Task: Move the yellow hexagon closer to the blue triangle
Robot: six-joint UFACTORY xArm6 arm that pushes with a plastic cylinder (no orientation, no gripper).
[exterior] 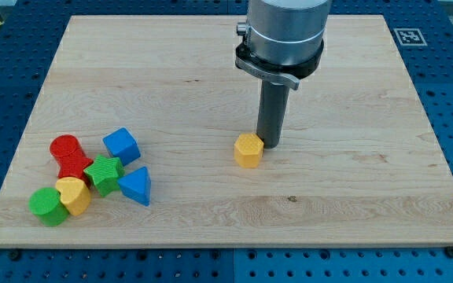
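Note:
The yellow hexagon [248,149] lies near the middle of the wooden board. My tip [270,144] stands right behind it on the view's right, touching or nearly touching its upper right edge. The blue triangle [136,186] lies at the view's lower left, well apart from the hexagon, at the right edge of a cluster of blocks.
In the cluster at the view's lower left are a blue cube [121,145], a red block [70,156], a green star [103,174], a yellow heart-like block [73,194] and a green cylinder [48,207]. The board's [352,189] edges border a blue perforated table.

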